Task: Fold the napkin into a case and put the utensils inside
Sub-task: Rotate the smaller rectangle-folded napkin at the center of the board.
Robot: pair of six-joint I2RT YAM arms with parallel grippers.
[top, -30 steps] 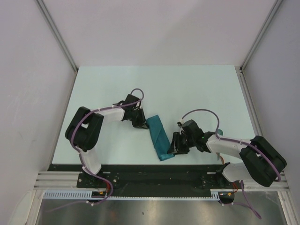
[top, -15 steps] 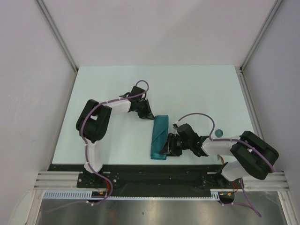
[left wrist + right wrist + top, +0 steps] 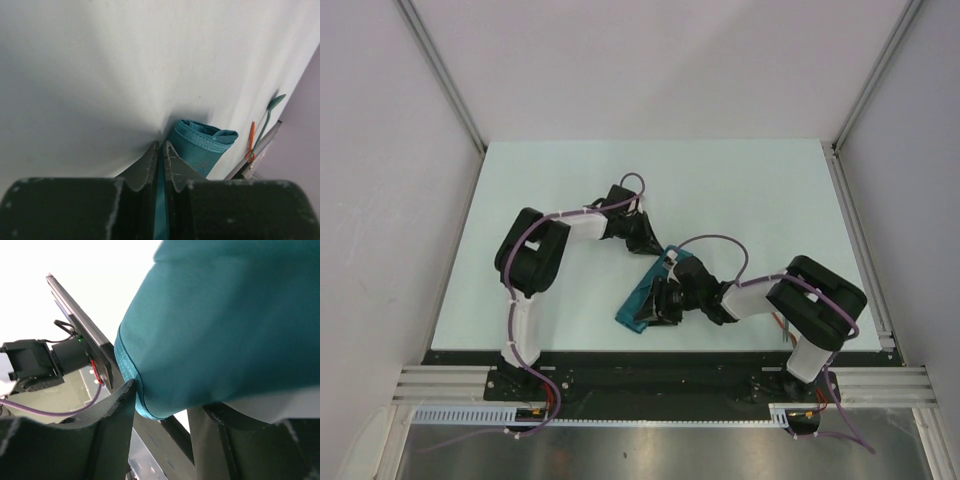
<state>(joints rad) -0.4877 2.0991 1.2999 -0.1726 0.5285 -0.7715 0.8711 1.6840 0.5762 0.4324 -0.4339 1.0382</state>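
Note:
The teal napkin (image 3: 638, 308) is folded into a long narrow strip and lies slanted on the white table (image 3: 740, 190), its far end to the upper right. My left gripper (image 3: 655, 247) is at that far end. In the left wrist view the left gripper (image 3: 160, 147) is shut on a thin layer of the napkin (image 3: 202, 145). My right gripper (image 3: 665, 296) is at the strip's near half. In the right wrist view the right gripper (image 3: 167, 397) has the napkin's (image 3: 225, 315) hemmed edge between its jaws. A thin orange utensil (image 3: 251, 137) lies far off by the table edge.
A slim teal-green utensil (image 3: 271, 107) lies beside the orange one near the metal table rail (image 3: 260, 147). The black front rail (image 3: 650, 365) runs just below the napkin. White walls enclose the table on three sides.
Both grippers moved with the napkin. Its far end swung right and its near end swung left, so the strip now slants the other way. The right arm reached further left.

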